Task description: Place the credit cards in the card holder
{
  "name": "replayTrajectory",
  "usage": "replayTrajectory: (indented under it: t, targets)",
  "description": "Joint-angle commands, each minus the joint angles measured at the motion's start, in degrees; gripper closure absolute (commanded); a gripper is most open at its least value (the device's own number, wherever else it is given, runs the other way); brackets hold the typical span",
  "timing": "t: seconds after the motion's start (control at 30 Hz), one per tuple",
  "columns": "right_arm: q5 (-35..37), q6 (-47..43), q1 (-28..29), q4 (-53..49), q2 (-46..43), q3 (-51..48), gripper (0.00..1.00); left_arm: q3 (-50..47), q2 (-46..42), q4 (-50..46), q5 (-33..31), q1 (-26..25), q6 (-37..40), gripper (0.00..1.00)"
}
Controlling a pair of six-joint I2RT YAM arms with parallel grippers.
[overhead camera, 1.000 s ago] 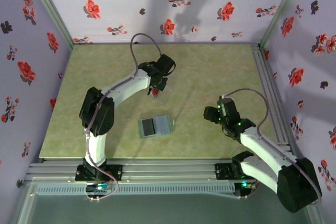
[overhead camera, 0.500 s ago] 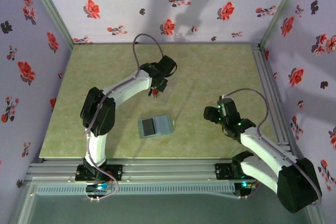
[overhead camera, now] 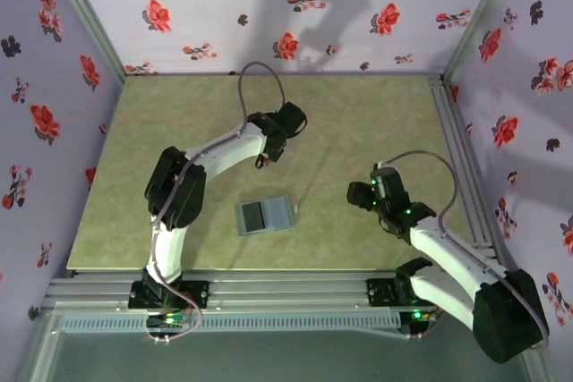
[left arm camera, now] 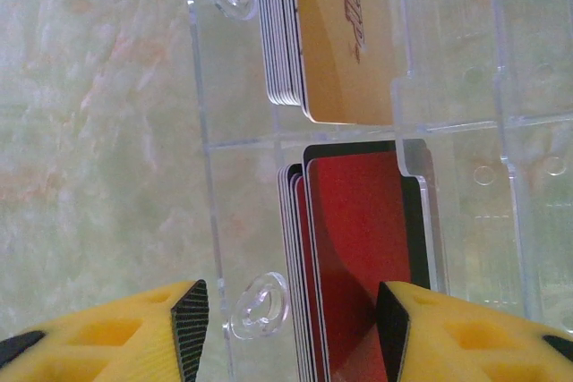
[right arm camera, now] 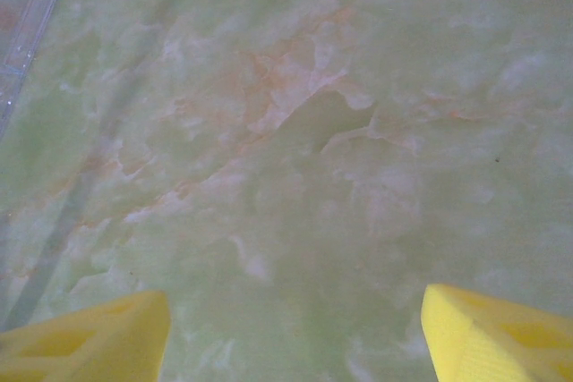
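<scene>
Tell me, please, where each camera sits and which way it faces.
Top external: above and behind the arms, looking down at the table and card holder; both arms show.
Left wrist: looks down on red and yellow credit cards in a clear rack; open left gripper at bottom.
Right wrist: looks down on bare table; open right gripper at bottom.
All three share the green table.

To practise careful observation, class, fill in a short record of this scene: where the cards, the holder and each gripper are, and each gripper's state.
Cards: red stack of thin cards and gold-yellow stack, in separate compartments of a clear plastic tray
Card holder: grey-teal folding wallet, lying open on the green marbled table, apart from both grippers
Left gripper: open, yellow fingers either side of the red stack
Right gripper: open, over bare table
</scene>
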Motion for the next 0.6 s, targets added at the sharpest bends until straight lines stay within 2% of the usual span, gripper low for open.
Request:
replayTrajectory:
  t: [0.0,0.27,0.57]
  targets:
    - [0.4,-1.2,0.5,1.0,0.4,-0.6,0.25,1.6,2.3,-1.6,-2.9,-1.1,1.0,0.42]
    - [0.5,-1.1,0.6,1.0,0.2,-0.6,0.25,4.8,4.8,-4.3,-8.1,-1.5,0.8,0.42]
    - [0.7,-1.2,0.6,1.0,0.0,-0.7,0.25,5.5,3.5,-4.0,-10.5,-1.5,1.7,0.53]
